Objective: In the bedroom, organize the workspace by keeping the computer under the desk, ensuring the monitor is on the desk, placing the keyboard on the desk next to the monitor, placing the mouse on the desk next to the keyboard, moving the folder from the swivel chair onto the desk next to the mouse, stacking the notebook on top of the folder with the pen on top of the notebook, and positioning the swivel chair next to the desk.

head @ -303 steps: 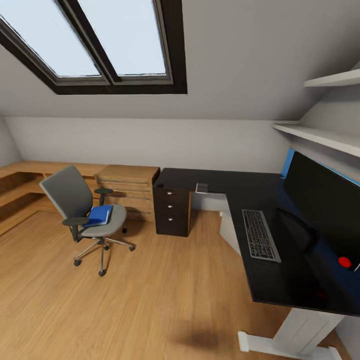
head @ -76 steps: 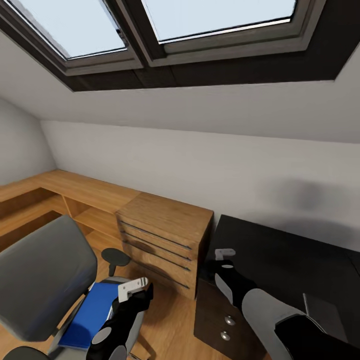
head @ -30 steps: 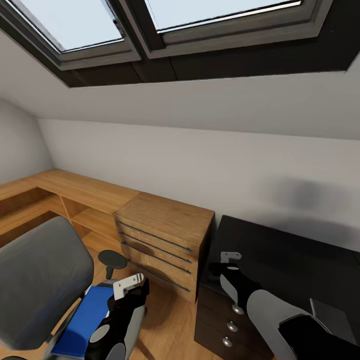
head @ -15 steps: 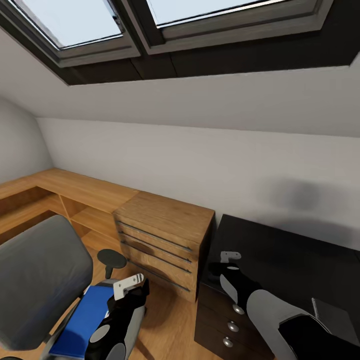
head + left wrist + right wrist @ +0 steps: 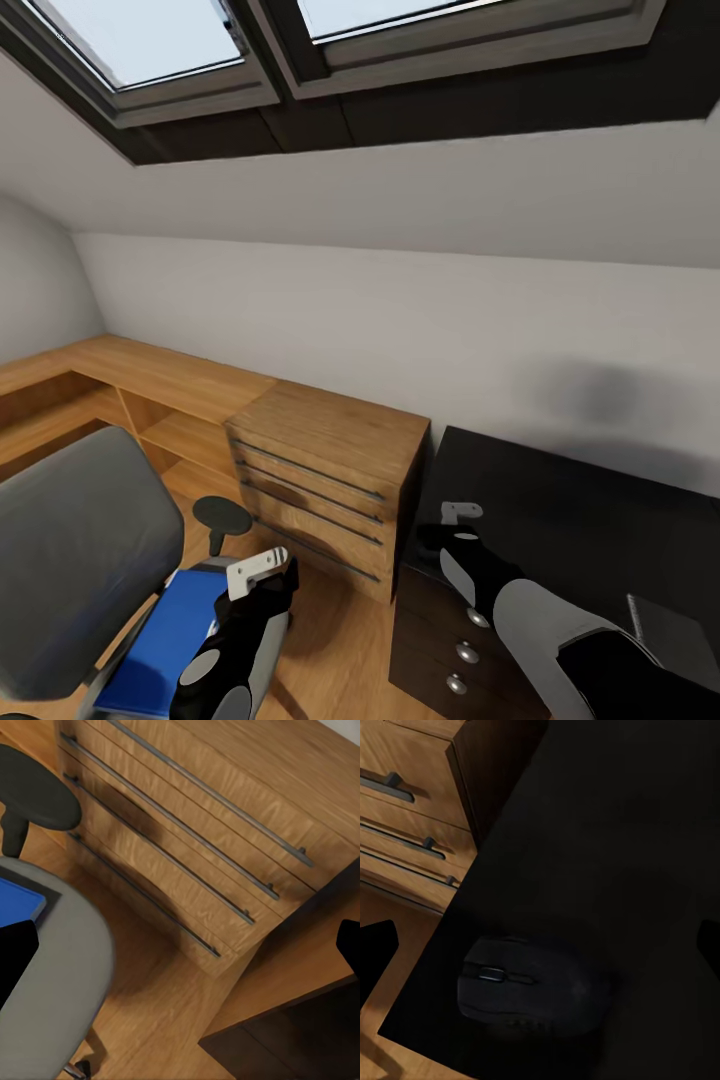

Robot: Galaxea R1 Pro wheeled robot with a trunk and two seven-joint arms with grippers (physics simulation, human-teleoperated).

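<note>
A dark-framed skylight [image 5: 330, 70] sits in the sloped grey ceiling; a wooden drawer chest [image 5: 325, 480] adjoins low wooden shelving [image 5: 120, 400] on wood floor [image 5: 340, 650].

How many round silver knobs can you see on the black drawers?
3, in a column on the black drawers under the desk corner: top knob beside the right arm, middle knob, bottom knob. The arm may hide more.

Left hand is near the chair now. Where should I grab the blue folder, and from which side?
Take the flat bright blue folder by its edge nearest the left hand, coming from above. It lies flat on the grey chair seat, so probably only an edge offers a pinch.
</note>
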